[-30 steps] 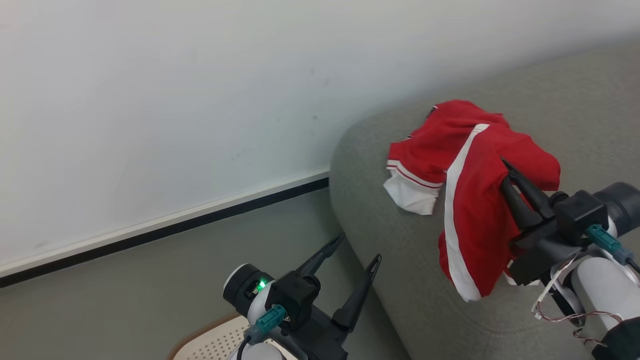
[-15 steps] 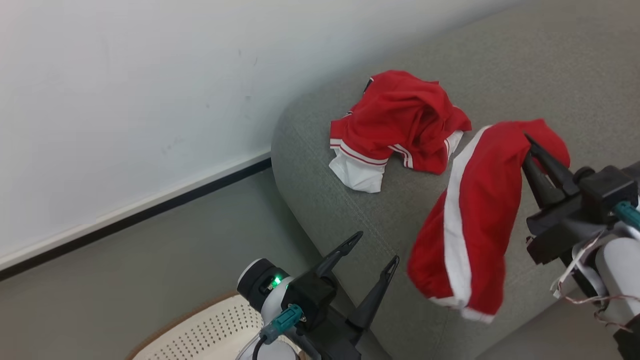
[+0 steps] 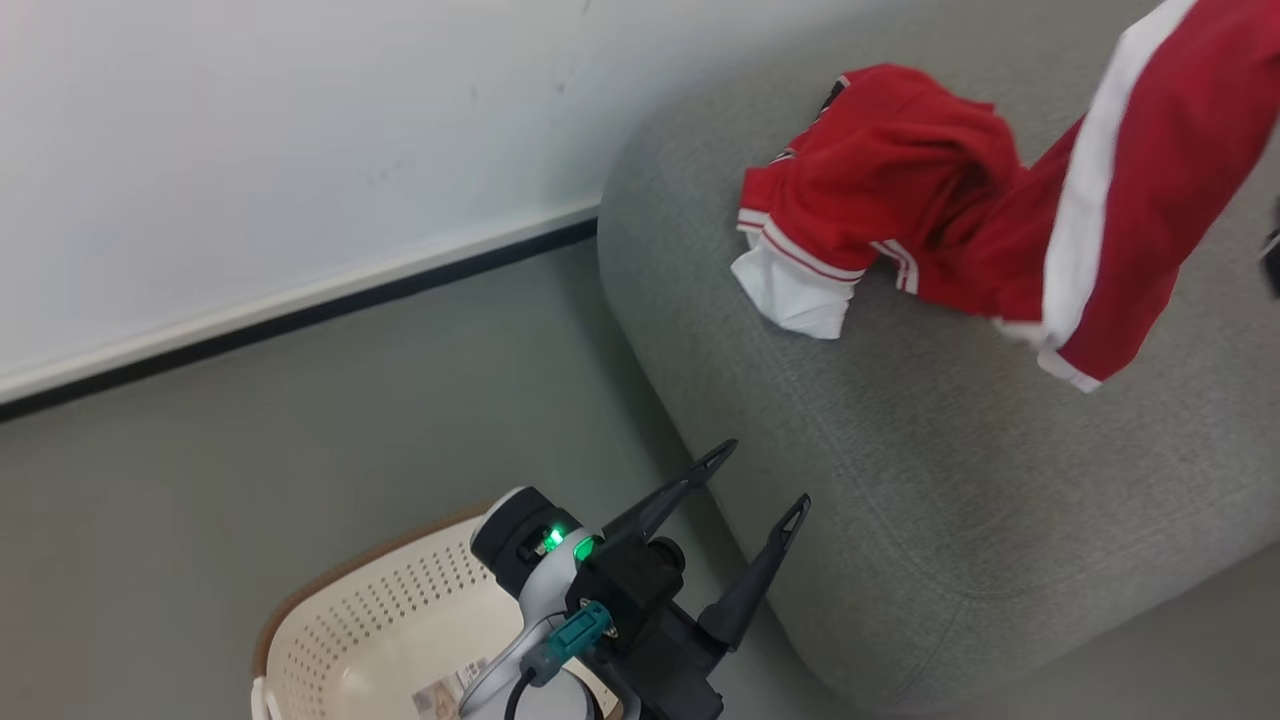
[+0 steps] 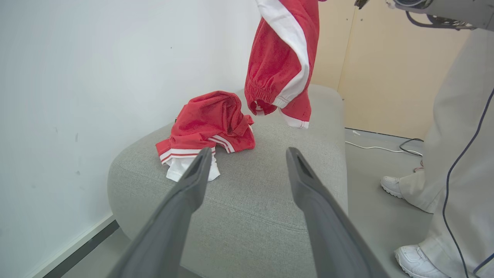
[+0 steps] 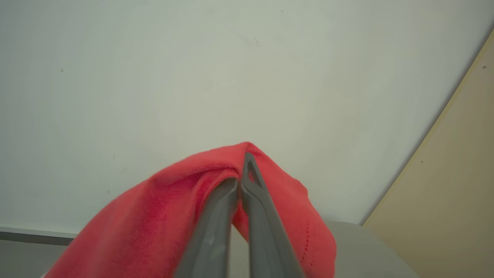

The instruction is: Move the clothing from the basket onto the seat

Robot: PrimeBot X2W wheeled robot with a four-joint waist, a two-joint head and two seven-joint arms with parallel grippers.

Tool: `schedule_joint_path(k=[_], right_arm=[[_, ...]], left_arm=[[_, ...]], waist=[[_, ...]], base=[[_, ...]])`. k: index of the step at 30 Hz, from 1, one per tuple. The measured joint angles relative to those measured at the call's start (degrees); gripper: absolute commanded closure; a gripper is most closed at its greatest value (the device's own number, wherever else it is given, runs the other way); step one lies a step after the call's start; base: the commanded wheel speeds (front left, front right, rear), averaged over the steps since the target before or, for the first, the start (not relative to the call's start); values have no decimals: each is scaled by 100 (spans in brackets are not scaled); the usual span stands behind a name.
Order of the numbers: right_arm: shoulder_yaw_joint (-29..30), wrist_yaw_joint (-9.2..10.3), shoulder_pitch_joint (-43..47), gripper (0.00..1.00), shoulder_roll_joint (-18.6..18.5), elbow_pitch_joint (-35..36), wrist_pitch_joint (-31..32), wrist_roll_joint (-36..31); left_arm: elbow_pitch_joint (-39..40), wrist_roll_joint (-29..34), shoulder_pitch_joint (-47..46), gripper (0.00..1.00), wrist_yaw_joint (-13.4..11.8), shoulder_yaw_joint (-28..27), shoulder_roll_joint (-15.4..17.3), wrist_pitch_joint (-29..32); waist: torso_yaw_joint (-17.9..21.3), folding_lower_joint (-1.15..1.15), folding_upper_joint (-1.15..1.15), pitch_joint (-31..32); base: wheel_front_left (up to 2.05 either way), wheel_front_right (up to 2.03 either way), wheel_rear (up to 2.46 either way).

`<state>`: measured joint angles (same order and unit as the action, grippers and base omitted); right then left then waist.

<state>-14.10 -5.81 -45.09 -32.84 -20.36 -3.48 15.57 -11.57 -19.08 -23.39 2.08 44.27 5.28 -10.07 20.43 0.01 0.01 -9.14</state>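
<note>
Right gripper [image 5: 240,168] pinching striped garment [image 3: 1100,200] above seat [image 3: 900,450]; lower onto seat's middle, clear of edge, then release. Left gripper [image 3: 761,476] spread.

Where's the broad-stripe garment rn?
Head view, upper right: the broad-stripe garment hangs from the shut right tool above the seat, beside the cuffed garment.

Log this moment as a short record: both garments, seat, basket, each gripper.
striped-cuff garment: lying crumpled on the seat, near the end by the wall
broad-stripe garment: hanging over the seat, pinched by the right gripper
basket: on the floor beside the seat, no red cloth in the part that shows
left gripper: fingers open, empty, near the basket
right gripper: fingers shut on the broad-stripe garment
</note>
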Motion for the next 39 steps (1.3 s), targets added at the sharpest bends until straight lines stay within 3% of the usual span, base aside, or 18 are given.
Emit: schedule_joint_path(k=[9,16,28,34,35,36,37,38,39], right_arm=[[415,96,-682,100,-442,-591,299,40],[414,188,-1215,100,-466,-925,422,15],[11,386,-1457,100,480,-1779,504,-1],[-83,379,-1549,98,641,-2251,321,-45],[-96,378,-1555,94,664,-2316,272,-48],[-103,376,-1557,67,676,-2385,224,-48],[-102,376,-1560,54,687,-2451,167,-48],[-102,376,-1559,0,695,-2495,111,-48],[-102,376,-1559,0,699,-2532,38,-48]], left_arm=[[410,201,-285,0,45,-24,246,199],[691,287,-568,0,45,-115,394,350],[1010,472,-1042,0,104,-203,559,485],[1007,506,-1138,0,146,-218,604,458],[1002,506,-1139,0,147,-221,615,453],[992,506,-1139,0,147,-220,622,436],[975,506,-1139,0,148,-220,625,433],[951,506,-1139,0,153,-220,627,432],[928,505,-1139,0,153,-221,627,408]], waist=[[-368,0,0,-615],[-654,0,0,-1206],[-1033,1,1,-2218],[-1061,0,1,-2513],[-1041,0,1,-2526],[-1016,0,1,-2533],[-990,0,1,-2531],[-963,0,1,-2520],[-938,0,1,-2500]], base=[[0,0,0],[0,0,0],[0,0,0],[0,0,0],[0,0,0],[0,0,0],[0,0,0],[0,0,0],[0,0,0]])
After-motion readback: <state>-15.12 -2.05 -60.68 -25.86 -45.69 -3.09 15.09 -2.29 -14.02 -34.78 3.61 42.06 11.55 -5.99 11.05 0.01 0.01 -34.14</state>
